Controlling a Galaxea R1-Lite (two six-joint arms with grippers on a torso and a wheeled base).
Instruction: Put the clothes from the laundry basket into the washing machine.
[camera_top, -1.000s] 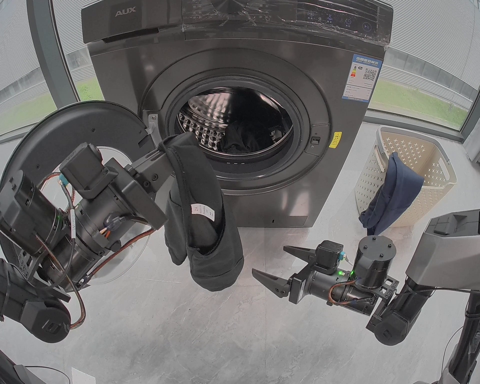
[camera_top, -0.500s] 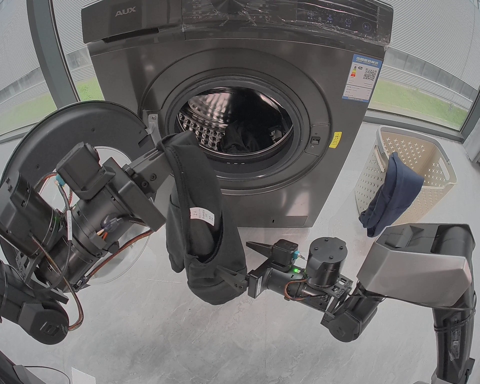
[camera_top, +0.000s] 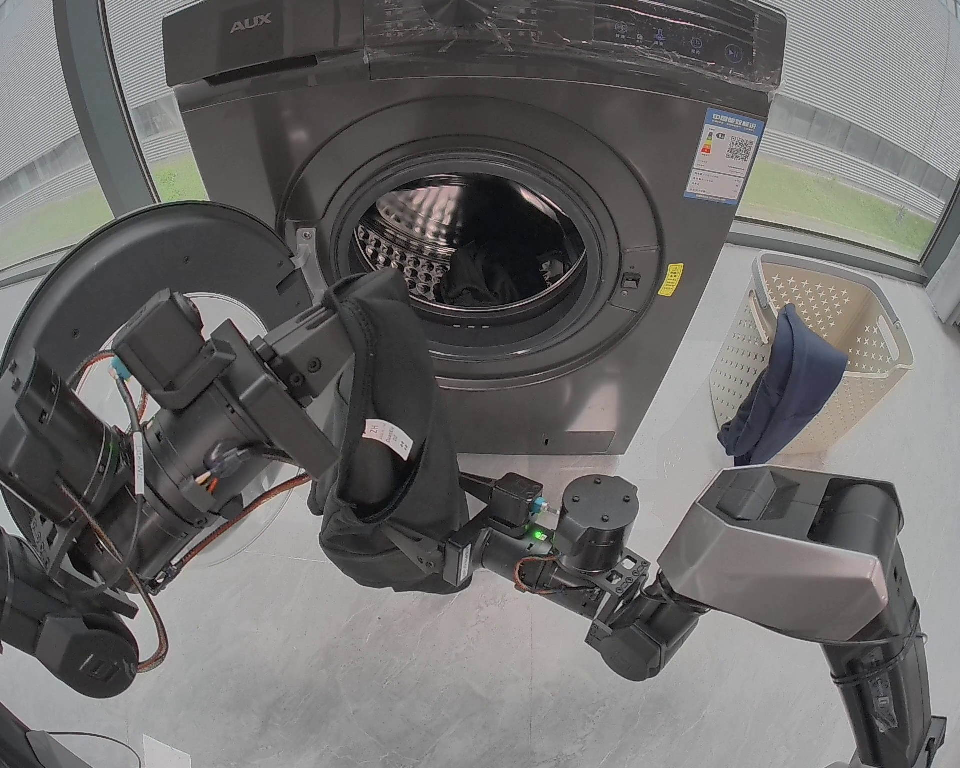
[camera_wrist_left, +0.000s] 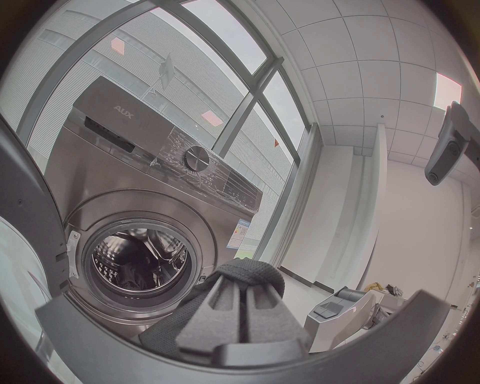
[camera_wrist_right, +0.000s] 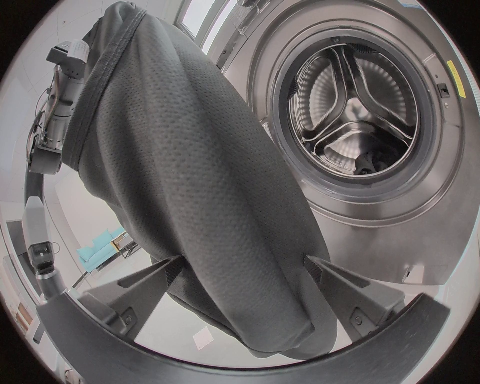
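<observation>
My left gripper (camera_top: 345, 305) is shut on the top of a dark grey garment (camera_top: 385, 380) that hangs in front of the washing machine's (camera_top: 600, 130) open drum (camera_top: 470, 250). In the left wrist view its fingers (camera_wrist_left: 227, 315) pinch the fabric (camera_wrist_left: 250, 267). My right gripper (camera_top: 425, 530) is open at the garment's lower end, one finger on each side of the cloth (camera_wrist_right: 200, 175). The cream laundry basket (camera_top: 850, 310) stands to the right of the machine, with a navy garment (camera_top: 790, 385) draped over its rim. Dark clothing (camera_top: 480, 275) lies inside the drum.
The machine's round door (camera_top: 150, 250) is swung open to the left, behind my left arm. Grey tiled floor (camera_top: 350, 680) spreads in front of the machine. Tall windows (camera_top: 860, 150) run behind the machine and basket.
My right arm has moved left across the floor, and its open fingers now straddle the garment's lower end. The hanging cloth has bunched and shifted slightly left. My left gripper has kept its hold.
</observation>
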